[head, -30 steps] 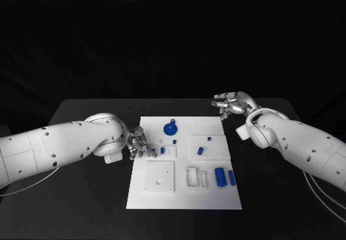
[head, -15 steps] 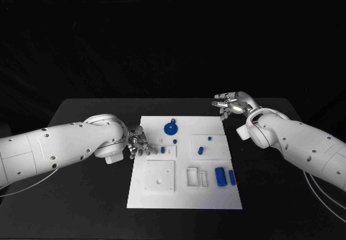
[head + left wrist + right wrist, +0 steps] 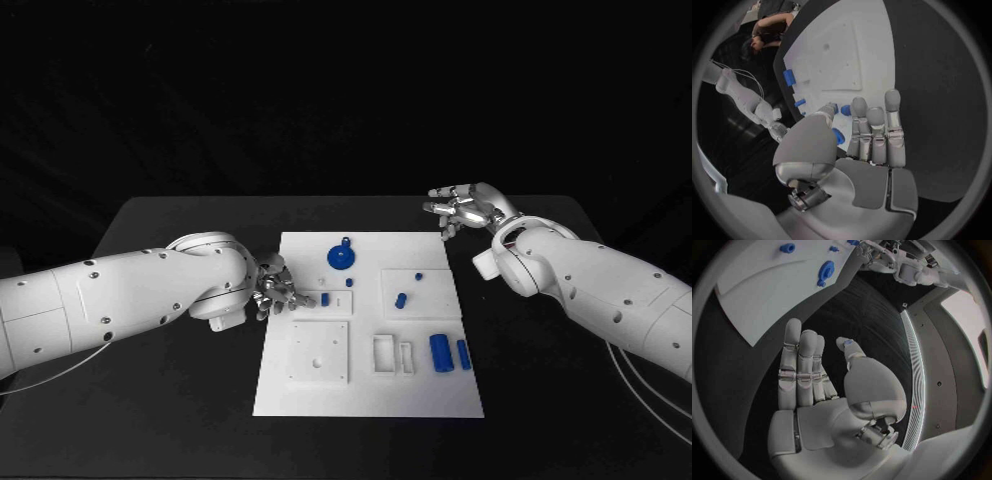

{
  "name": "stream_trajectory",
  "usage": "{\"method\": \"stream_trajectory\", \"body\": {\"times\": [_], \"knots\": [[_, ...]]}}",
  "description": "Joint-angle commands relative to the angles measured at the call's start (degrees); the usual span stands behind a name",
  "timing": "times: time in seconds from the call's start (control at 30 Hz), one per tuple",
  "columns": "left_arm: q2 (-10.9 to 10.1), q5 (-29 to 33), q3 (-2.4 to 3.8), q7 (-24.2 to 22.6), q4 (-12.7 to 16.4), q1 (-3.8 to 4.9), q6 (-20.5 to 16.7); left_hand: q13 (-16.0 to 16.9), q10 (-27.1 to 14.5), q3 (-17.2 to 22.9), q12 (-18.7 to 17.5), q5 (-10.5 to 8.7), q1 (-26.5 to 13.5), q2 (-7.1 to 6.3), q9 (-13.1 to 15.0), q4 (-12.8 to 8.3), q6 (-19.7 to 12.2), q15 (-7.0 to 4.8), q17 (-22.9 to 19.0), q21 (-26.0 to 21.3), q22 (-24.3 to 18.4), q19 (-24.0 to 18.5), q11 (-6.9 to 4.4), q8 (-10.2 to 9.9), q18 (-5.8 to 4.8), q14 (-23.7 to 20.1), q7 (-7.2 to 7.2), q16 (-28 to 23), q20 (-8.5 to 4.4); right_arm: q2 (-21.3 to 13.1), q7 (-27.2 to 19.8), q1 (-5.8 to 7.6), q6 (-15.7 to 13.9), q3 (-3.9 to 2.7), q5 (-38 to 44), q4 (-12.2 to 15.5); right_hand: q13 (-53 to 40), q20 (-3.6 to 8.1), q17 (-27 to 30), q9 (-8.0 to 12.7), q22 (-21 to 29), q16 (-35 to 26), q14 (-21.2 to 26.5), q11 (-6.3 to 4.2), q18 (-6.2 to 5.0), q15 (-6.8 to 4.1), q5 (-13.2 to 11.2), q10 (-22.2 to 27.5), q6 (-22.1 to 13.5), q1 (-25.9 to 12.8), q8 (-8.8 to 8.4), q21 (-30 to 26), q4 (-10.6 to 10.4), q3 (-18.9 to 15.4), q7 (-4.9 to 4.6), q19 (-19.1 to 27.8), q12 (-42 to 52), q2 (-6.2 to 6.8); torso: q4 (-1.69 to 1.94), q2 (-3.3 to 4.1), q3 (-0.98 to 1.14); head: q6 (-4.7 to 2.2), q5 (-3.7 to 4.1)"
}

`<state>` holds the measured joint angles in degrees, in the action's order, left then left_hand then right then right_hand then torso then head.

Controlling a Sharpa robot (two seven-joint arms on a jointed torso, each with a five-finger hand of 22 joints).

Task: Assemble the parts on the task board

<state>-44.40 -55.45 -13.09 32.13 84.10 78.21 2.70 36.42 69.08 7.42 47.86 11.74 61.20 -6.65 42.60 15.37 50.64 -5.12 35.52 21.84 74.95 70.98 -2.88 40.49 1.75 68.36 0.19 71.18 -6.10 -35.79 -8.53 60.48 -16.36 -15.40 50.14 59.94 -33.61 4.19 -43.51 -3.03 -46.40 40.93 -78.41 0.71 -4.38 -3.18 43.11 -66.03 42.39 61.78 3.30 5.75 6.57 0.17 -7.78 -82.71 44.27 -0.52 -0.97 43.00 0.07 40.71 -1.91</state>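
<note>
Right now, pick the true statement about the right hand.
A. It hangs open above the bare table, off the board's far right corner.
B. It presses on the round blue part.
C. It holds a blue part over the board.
A: the right hand is open and empty, off the white board.

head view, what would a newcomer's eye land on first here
The white task board glows against the black table, dotted with small blue parts, the round blue part at its far end being the boldest. The left hand hovers at the board's left edge with fingers apart, while the right hand waits open off the far right corner.
</note>
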Motion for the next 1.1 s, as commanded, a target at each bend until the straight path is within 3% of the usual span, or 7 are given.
{"method": "stream_trajectory", "body": {"times": [0.03, 0.37, 0.67, 0.87, 1.1], "knots": [[0.09, -1.46, -0.20, 0.25, 0.28, -0.03, -0.96, -0.14, -0.53, -0.02, 0.44, 0.25, -0.10, -0.08, -0.44, 0.21, -0.46, -0.04, -0.07, 0.36, 1.17, -0.37, -0.03, 0.41, -0.41, -0.36, 0.09, 0.17, -0.10, -0.01, -0.18, -0.03, 0.42, -0.04, -0.03, 0.02, 0.08, -0.07, -0.02, 0.01, 0.04, -0.34, 0.29, 0.00, 0.50, 0.11, 0.30, 0.21, 0.14, -0.28, -0.31, 0.24, 0.12, 0.26, 0.03, 0.41, -0.05, 0.09, 0.03, -0.01, 0.03, 0.05, -0.01], [0.63, -5.16, -0.65, 0.37, 0.50, -0.08, -2.28, -0.50, -0.66, -0.12, 0.60, 0.17, -0.45, 0.78, -2.02, 0.19, -0.71, 0.01, -0.37, 0.29, 1.15, -0.40, 0.03, 0.56, -0.38, -0.39, 0.19, 0.11, -0.05, -0.03, -0.16, -0.03, 0.41, -0.04, 0.05, 0.08, 0.08, -0.07, -0.02, 0.00, 0.03, -0.35, 0.29, 0.00, 0.50, 0.11, 0.47, 0.21, 0.19, -0.30, -0.30, 0.25, 0.18, 0.33, 0.03, 0.42, -0.05, 0.11, -0.04, 0.03, 0.05, 0.16, 0.03], [1.34, -6.33, -0.68, 0.20, 0.10, -0.65, -3.79, -0.79, -0.73, -1.07, 0.65, 0.36, -0.52, 3.23, -3.39, -0.79, -0.99, 0.07, -0.63, 0.08, 1.14, -0.28, 0.11, 0.29, -0.31, -0.32, 0.33, -0.02, 0.01, -0.03, -0.17, -0.03, 0.43, -0.04, 0.06, 0.06, 0.08, -0.07, -0.02, 0.00, 0.03, -0.35, 0.29, 0.00, 0.50, 0.11, 0.47, 0.21, 0.19, -0.30, -0.30, 0.25, 0.18, 0.33, 0.03, 0.42, -0.05, 0.11, -0.02, 0.03, 0.02, 0.25, 0.27], [1.84, -6.44, -0.68, 0.18, -0.22, -0.97, -3.86, -0.87, -0.77, -1.61, 0.66, 0.46, -0.45, 4.03, -3.94, -1.25, -1.10, 0.10, -0.70, -0.03, 1.14, -0.25, 0.17, 0.05, -0.29, -0.31, 0.43, -0.09, 0.04, -0.05, -0.17, -0.04, 0.46, -0.04, 0.06, 0.03, 0.08, -0.07, -0.02, 0.00, 0.03, -0.35, 0.29, 0.00, 0.50, 0.11, 0.47, 0.21, 0.19, -0.30, -0.30, 0.25, 0.18, 0.33, 0.03, 0.42, -0.05, 0.11, 0.01, 0.01, -0.02, 0.25, 0.30], [2.21, -6.46, -0.68, 0.25, -0.46, -1.30, -3.73, -1.02, -0.94, -2.77, 0.59, 0.56, 0.37, 6.31, -4.78, -3.29, -1.39, 0.14, -0.80, -0.36, 1.13, -0.22, 0.22, -0.35, -0.25, -0.33, 0.52, -0.23, 0.09, -0.06, -0.16, -0.04, 0.52, -0.04, 0.06, 0.02, 0.08, -0.07, -0.02, 0.00, 0.03, -0.35, 0.29, 0.00, 0.50, 0.11, 0.47, 0.21, 0.19, -0.30, -0.30, 0.25, 0.18, 0.33, 0.03, 0.42, -0.05, 0.11, 0.03, 0.01, -0.03, 0.26, 0.37]]}}
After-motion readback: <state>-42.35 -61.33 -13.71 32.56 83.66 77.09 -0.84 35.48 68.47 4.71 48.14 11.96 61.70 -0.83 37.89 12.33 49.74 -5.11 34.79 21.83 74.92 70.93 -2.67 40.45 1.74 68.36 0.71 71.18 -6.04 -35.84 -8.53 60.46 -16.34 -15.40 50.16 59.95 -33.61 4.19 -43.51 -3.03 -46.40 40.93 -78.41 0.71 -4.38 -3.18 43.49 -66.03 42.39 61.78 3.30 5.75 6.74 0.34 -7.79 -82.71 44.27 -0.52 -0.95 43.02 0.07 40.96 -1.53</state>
